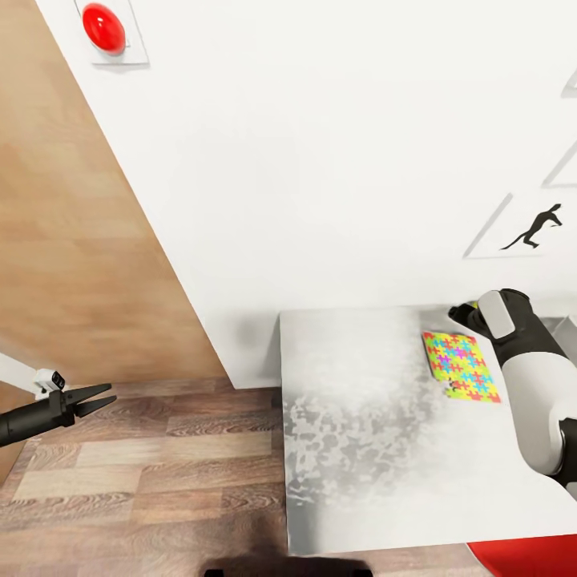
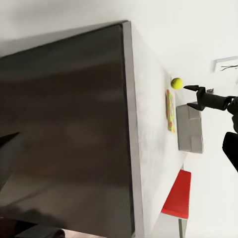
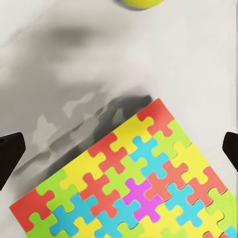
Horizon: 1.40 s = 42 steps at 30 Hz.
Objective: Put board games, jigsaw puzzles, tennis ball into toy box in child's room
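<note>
A multicoloured jigsaw puzzle (image 1: 461, 367) (image 3: 134, 183) (image 2: 170, 111) lies flat on the pale grey table (image 1: 361, 433) near its far right part. My right gripper (image 1: 467, 312) (image 2: 191, 97) (image 3: 119, 148) hangs open just above the puzzle's far edge, its fingertips wide apart and nothing between them. Just beyond that edge sits the yellow-green tennis ball (image 2: 177, 83) (image 3: 141, 2). The light grey toy box (image 2: 191, 130) stands on the table right beside the puzzle. My left gripper (image 1: 110, 395) is open and empty over the wood floor, left of the table.
A wood-panel door (image 1: 72, 240) fills the left side, with a red round wall button (image 1: 104, 28) above. The white wall behind the table carries a black silhouette picture (image 1: 533, 228). A red seat (image 1: 521, 557) (image 2: 176, 196) stands at the table's near right corner.
</note>
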Available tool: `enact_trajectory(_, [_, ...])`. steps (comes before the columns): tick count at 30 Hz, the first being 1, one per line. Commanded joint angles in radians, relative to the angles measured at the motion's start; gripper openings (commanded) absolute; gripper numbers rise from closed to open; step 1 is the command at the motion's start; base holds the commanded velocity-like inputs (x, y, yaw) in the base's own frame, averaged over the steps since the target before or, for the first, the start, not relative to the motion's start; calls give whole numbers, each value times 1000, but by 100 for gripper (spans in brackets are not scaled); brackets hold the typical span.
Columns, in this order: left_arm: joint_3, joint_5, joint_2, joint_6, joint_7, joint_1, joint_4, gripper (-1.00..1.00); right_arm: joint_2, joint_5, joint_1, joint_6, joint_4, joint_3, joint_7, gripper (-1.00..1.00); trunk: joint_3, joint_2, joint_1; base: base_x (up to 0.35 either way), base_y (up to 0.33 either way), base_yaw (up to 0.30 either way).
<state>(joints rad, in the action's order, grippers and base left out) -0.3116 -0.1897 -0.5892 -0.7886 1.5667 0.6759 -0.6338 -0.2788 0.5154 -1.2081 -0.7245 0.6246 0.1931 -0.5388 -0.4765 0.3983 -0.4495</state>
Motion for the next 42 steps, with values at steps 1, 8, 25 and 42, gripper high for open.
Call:
enact_trajectory(1, [0, 1, 0, -11, 4, 1, 0, 100, -1, 11, -1, -2, 1, 0, -9, 100, -2, 2, -1, 0, 0, 0])
enact_trajectory(8, [0, 1, 0, -11, 4, 1, 0, 100, -9, 11, -1, -4, 1, 0, -9, 100, -2, 2, -1, 0, 0, 0])
enact_trajectory(25, [0, 0, 0, 3, 4, 1, 0, 100, -31, 12, 0, -6, -6, -1, -7, 100, -2, 2, -1, 0, 0, 0])
enact_trajectory(42, [-1, 0, 0, 9, 4, 1, 0, 100, -28, 12, 0, -6, -8, 0, -7, 100, -2, 2, -1, 0, 0, 0])
